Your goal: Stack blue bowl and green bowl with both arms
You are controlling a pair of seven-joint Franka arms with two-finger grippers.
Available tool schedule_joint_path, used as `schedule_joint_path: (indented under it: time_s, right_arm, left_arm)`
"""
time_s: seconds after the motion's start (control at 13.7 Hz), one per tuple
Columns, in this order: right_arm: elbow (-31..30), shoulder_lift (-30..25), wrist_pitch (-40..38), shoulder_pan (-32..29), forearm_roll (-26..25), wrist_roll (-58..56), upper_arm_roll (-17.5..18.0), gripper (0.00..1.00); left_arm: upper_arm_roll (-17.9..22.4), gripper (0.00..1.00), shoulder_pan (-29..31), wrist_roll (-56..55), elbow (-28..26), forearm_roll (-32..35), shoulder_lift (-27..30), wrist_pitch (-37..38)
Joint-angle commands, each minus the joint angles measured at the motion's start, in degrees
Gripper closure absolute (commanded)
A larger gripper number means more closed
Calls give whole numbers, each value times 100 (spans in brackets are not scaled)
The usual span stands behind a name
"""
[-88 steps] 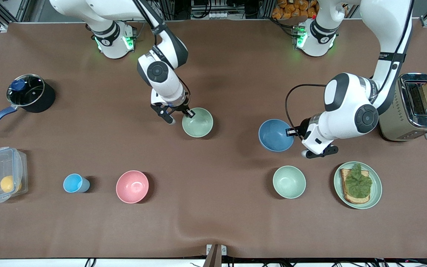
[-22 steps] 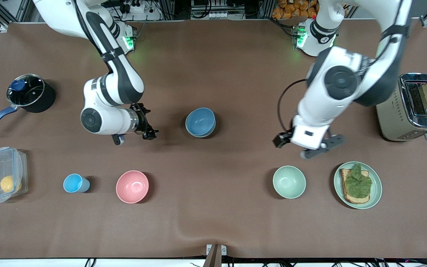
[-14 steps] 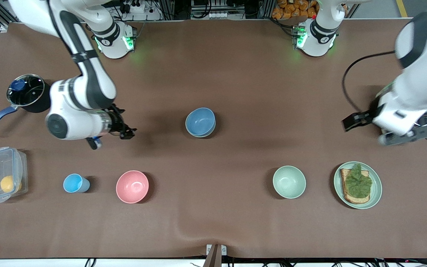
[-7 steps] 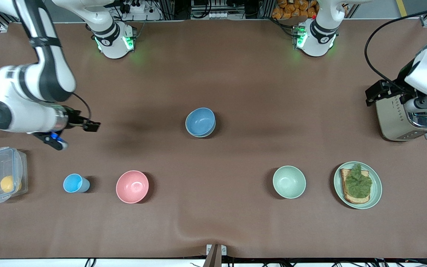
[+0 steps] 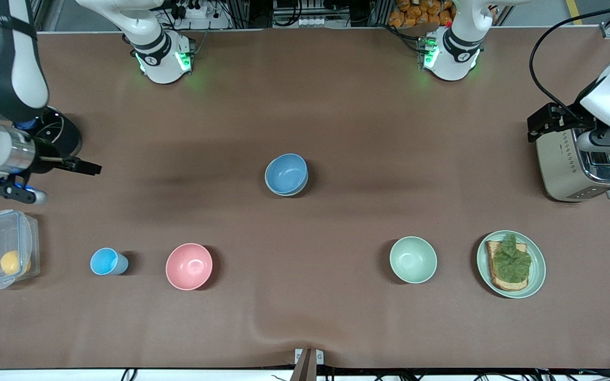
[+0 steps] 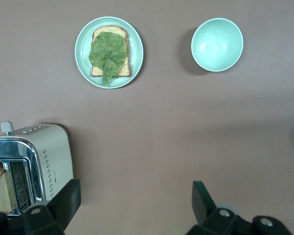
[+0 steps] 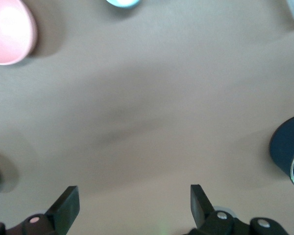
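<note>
A round matte medium-blue bowl [image 5: 286, 173] sits nested inside a round matte sage-green bowl [image 5: 287, 191] near the middle of the brown table [image 5: 337, 106]. Only a thin crescent of the green bowl's rim shows beneath the blue one, on the side nearer the front camera. Neither gripper touches the stack.

The stacking itself looks finished. What remains, at most, is for the arms to settle at rest, and both are already well apart from the bowls.

The left gripper [image 6: 132, 208] hangs over the silver toaster [image 5: 583, 159] at the left arm's end of the table. The left wrist view shows its two dark fingers spread wide with nothing between them.

The right gripper [image 7: 132, 205] hangs over the black saucepan [image 5: 56, 132] at the right arm's end of the table. Its fingers are likewise spread wide and empty in the right wrist view.

Other items lie in a row nearer the front camera than the stack:
- a pale-green plate with toast and lettuce [image 5: 511, 264]
- a pale mint-green bowl [image 5: 413, 259]
- a pink bowl [image 5: 189, 266]
- a small light-blue cup [image 5: 106, 261]
- a clear plastic box holding a yellow fruit [image 5: 3, 248]

All of these stand separate from one another and from the stacked bowls.
</note>
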State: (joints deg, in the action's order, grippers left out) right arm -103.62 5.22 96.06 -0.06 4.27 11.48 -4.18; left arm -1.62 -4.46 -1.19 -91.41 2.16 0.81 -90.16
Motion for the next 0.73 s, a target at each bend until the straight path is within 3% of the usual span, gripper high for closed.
schedule_joint_path:
  time_s: [0.0, 0.22, 0.36, 0.66]
  right_arm:
    - [323, -338, -235, -99, -137, -76, 224, 0]
    - [877, -364, -377, -152, -146, -111, 268, 0]
    - [1570, -355, -901, -187, -198, -365, 295, 0]
    - [1933, -329, -1028, -222, -181, -630, 339, 0]
  left_arm:
    - [56, 0, 68, 198, 184, -93, 86, 182]
    - [47, 0, 296, 234, 272, -407, 86, 420]
    - [56, 0, 340, 277, 386, -409, 95, 586]
    - [30, 0, 349, 145, 431, -374, 25, 596]
